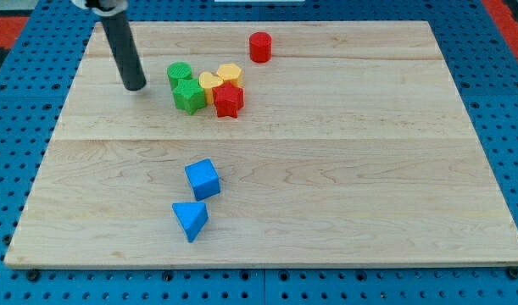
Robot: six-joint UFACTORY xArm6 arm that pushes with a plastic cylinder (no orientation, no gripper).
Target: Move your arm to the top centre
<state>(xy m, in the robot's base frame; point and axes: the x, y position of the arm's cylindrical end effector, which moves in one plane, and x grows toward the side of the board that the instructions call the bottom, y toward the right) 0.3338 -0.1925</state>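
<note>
My tip [136, 85] rests on the wooden board [343, 169] at the view's upper left, just left of a cluster of blocks. The cluster holds a green cylinder [179, 74], a green star [189, 96], a yellow heart-like block [210, 83], a yellow hexagon [231, 74] and a red star [228, 100], all touching or nearly so. A red cylinder [259, 47] stands alone near the top centre. A blue cube [203, 179] and a blue triangular block [191, 219] lie at the lower left of centre.
The board lies on a blue perforated table [504, 93]. The rod rises out of the view's top at the left.
</note>
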